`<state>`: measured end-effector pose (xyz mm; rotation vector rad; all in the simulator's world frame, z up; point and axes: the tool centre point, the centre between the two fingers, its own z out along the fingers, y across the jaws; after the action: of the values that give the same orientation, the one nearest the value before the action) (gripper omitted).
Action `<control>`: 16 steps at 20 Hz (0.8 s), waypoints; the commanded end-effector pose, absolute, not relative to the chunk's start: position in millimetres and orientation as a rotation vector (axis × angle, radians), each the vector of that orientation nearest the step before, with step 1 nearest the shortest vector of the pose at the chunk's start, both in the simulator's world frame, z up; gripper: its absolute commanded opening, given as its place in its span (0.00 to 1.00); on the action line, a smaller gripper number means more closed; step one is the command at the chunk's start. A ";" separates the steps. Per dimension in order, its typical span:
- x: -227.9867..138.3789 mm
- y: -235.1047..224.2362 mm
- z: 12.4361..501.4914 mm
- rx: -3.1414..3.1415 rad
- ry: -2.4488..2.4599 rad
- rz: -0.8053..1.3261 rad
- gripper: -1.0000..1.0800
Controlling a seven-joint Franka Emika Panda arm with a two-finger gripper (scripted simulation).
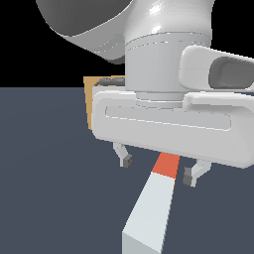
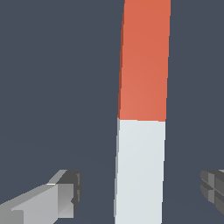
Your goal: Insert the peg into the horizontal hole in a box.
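Note:
The peg (image 1: 151, 206) lies flat on the dark floor, pale grey-white with an orange-red end (image 1: 166, 164) pointing away under my hand. In the wrist view the peg (image 2: 140, 166) runs between my two fingertips with clear gaps on both sides. My gripper (image 1: 158, 169) is open and hovers just above the peg near the colour boundary, one finger on each side. The tan box (image 1: 92, 101) stands behind my hand at the exterior view's left, mostly hidden by the arm. Its hole is hidden.
My large white hand and arm (image 1: 168, 119) fill the upper part of the exterior view and block most of the scene behind. The dark grey floor (image 1: 44, 188) spreads around the peg.

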<state>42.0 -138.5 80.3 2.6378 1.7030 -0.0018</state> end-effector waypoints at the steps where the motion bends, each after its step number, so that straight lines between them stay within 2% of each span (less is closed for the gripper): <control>1: 43.5 -148.0 73.7 2.663 1.665 -0.001 0.96; 16: 43.1 -152.6 61.2 2.675 1.647 -0.001 0.96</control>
<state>43.6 -152.9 65.8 2.6747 1.6461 0.0009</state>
